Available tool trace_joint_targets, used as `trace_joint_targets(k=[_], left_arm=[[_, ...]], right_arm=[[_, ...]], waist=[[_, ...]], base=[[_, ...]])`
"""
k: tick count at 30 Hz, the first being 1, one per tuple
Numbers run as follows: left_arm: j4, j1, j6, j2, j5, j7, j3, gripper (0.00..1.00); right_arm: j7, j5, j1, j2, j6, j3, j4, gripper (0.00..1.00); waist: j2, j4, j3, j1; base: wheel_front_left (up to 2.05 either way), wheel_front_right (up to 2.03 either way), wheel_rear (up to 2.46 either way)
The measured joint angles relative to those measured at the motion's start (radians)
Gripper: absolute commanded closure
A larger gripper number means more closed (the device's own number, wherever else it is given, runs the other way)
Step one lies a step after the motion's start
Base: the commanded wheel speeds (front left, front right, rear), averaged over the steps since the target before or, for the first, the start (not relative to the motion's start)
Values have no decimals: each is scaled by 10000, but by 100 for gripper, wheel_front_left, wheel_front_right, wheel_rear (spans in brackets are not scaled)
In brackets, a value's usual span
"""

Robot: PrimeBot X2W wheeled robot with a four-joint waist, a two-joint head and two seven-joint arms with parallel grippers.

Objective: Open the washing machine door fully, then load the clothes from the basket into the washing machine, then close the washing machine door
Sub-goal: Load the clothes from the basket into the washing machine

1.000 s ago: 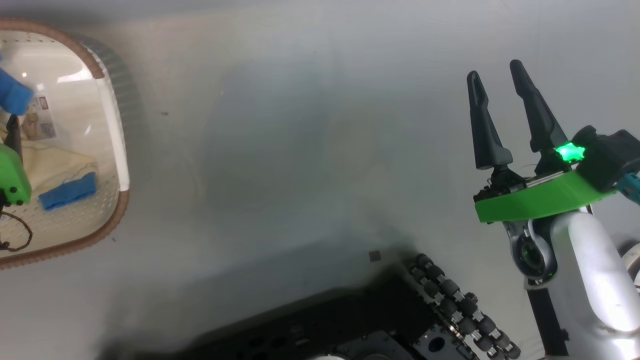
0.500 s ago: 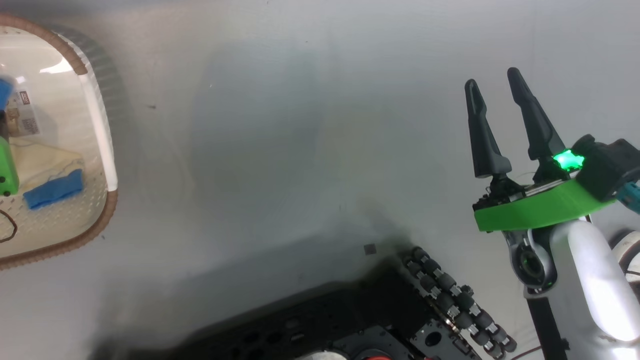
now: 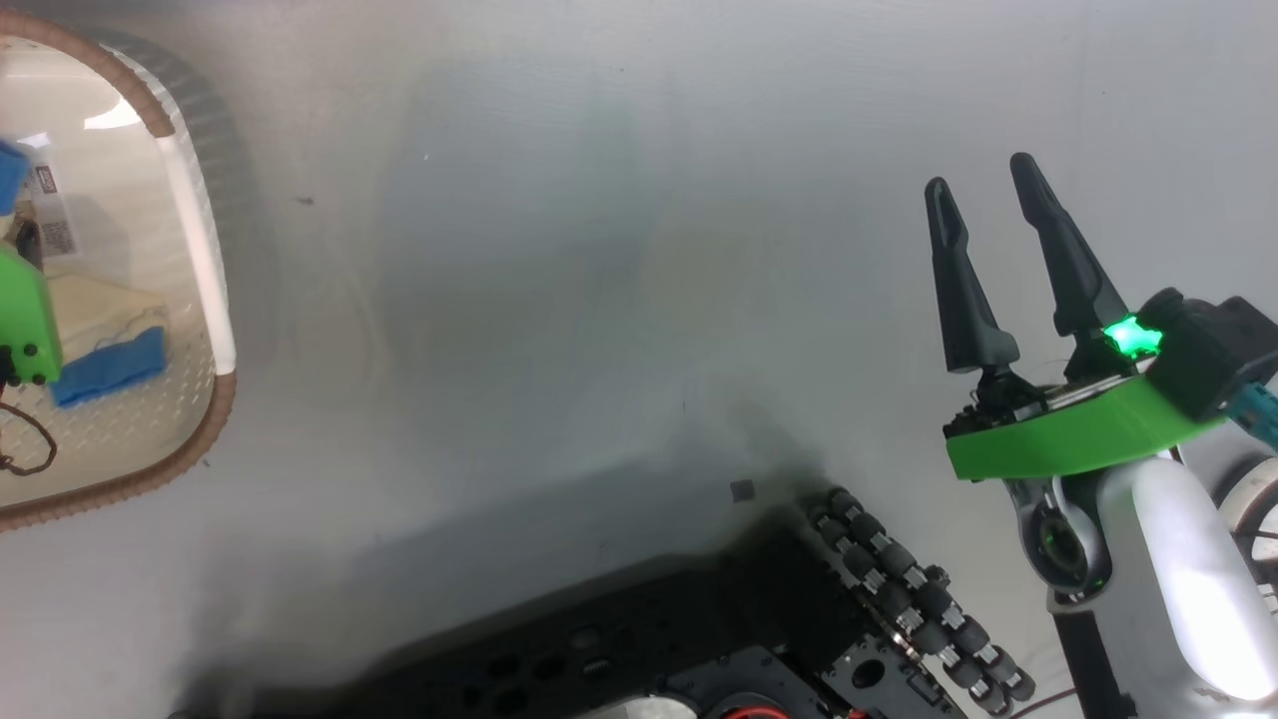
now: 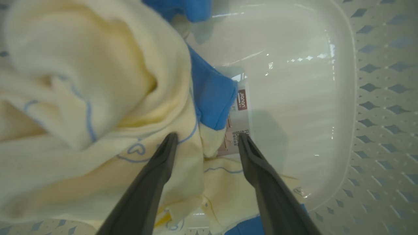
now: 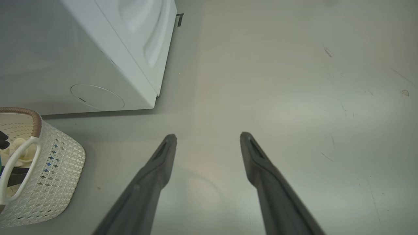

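With fingers apart, the left gripper (image 4: 207,138) is hanging over the soft, light clothes (image 4: 98,107) in the basket (image 4: 375,98), which are probably wanting a deep pinch at the thick fold, while the right gripper (image 3: 983,195) is hovering, also spread, above the floor (image 3: 599,250).

The head camera looks steeply down from high up at the grey floor (image 3: 599,250). Its view has the robot's black base (image 3: 699,639) at six o'clock, the right tool (image 3: 978,172) at three o'clock, and the basket (image 3: 215,419) cut off by the frame edge at nine o'clock. The left wrist camera hangs very close over the basket's inside and faces down along the left tool (image 4: 207,135), with the clothes (image 4: 98,81) at nine o'clock. The right wrist camera looks down and forward over the floor from farther off, with the washing machine (image 5: 107,49) at eleven o'clock and the basket at eight o'clock. All three views share the basket, and the head and right wrist views share the floor.
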Motion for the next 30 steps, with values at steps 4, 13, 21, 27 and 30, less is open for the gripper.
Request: trace_joint_targets(k=[4, 13, 21, 27, 30], left_arm=[[44, -10, 157, -35, -100, 94, 8, 100], [94, -93, 276, -79, -268, -12, 46, 100], [109, -180, 276, -63, -537, -372, 169, 100], [138, -177, 259, -21, -796, -895, 309, 100], [148, -173, 253, 4, -965, -1300, 479, 100]], right_arm=[[0, -2, 136, 0, 0, 2, -19, 0], [0, -86, 133, 0, 0, 2, -163, 0], [0, -84, 42, 0, 0, 44, -151, 0], [0, -36, -341, 0, 0, 69, -73, 0], [0, 44, -554, 0, 0, 121, 23, 0]], waist=[[0, 12, 12, 0], [0, 65, 45, 0], [0, 89, -66, 0], [0, 51, -288, 0], [0, 6, -443, 0]], base=[[0, 0, 0], [0, 0, 0], [0, 0, 0], [0, 0, 0], [0, 0, 0]])
